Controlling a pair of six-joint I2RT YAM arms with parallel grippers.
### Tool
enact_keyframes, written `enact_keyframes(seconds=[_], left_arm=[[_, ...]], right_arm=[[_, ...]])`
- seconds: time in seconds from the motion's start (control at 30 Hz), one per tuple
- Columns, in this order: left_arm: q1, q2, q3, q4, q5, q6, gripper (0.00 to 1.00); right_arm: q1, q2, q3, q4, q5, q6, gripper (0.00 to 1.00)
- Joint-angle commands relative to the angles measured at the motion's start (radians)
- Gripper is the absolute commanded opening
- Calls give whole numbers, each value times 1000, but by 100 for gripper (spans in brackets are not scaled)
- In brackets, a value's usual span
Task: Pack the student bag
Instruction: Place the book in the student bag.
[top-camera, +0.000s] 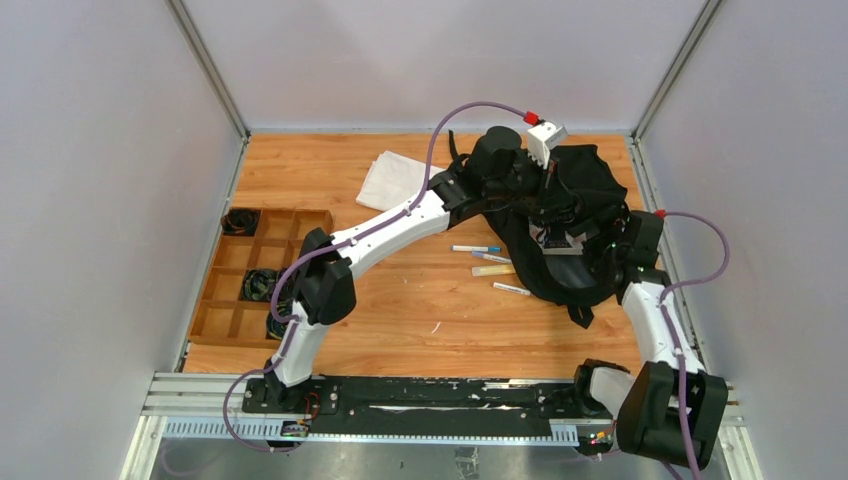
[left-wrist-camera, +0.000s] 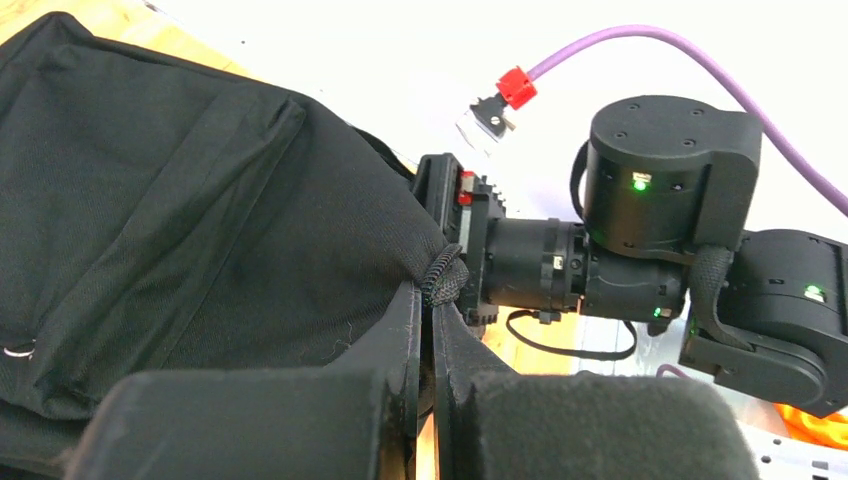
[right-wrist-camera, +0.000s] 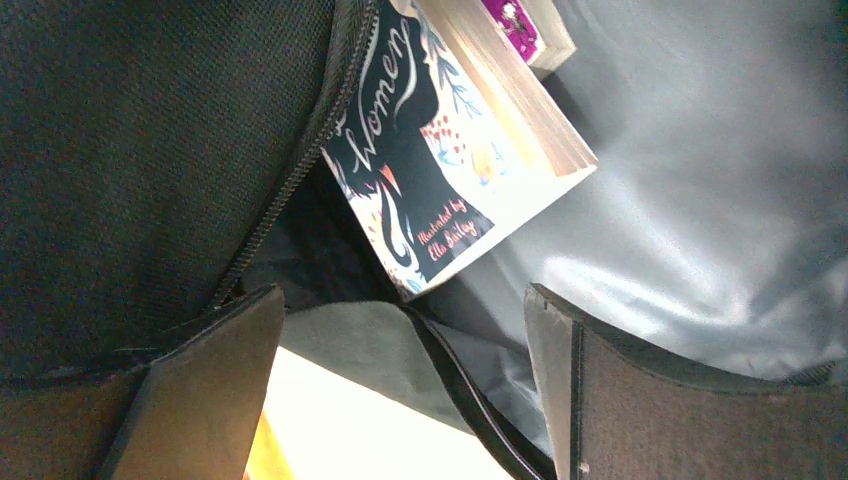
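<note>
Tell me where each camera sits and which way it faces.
Top external: above and behind the robot, looking down on table, student bag, left arm, right arm.
Left wrist: on the left arm, looking along the shut left gripper pinching the bag's edge; right arm beyond.
Right wrist: on the right arm, looking into the bag at a book beyond the open right gripper.
Shared: top external and left wrist both show the bag's outside.

The right gripper (right-wrist-camera: 400, 300) sits in the mouth of the student bag (top-camera: 580, 185), with a book (right-wrist-camera: 420, 170) just ahead of it and a second book (right-wrist-camera: 535, 25) beyond. To this gripper's left, pens (top-camera: 490, 262) lie on the table (top-camera: 400, 320); a divided tray (top-camera: 255, 275) lies farther left.
</note>
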Motion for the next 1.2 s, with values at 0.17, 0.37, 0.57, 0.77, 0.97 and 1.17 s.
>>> enact_keyframes(seconds=[0.17,0.37,0.57,0.77,0.97,1.17], left_arm=[[-5,-60,13,90,34,-21,0],[-5,-49,14,101,52,-40,0],[-5,-47,12,92,60,-42,0],[-5,-49,9,79,66,-45,0],[-5,-42,-4,69,66,-50,0],[-5,-20,17,3,58,-35,46]], right_arm=[[-18,-65,-80,-100,19,-77,5],[-15,60,-90,-15,-49,-74,0],[-2,196,-39,130,-49,-41,0],[30,381,109,220,-26,-13,0],[31,348,137,181,-72,-57,0],[25,36,67,-190,7,-234,17]])
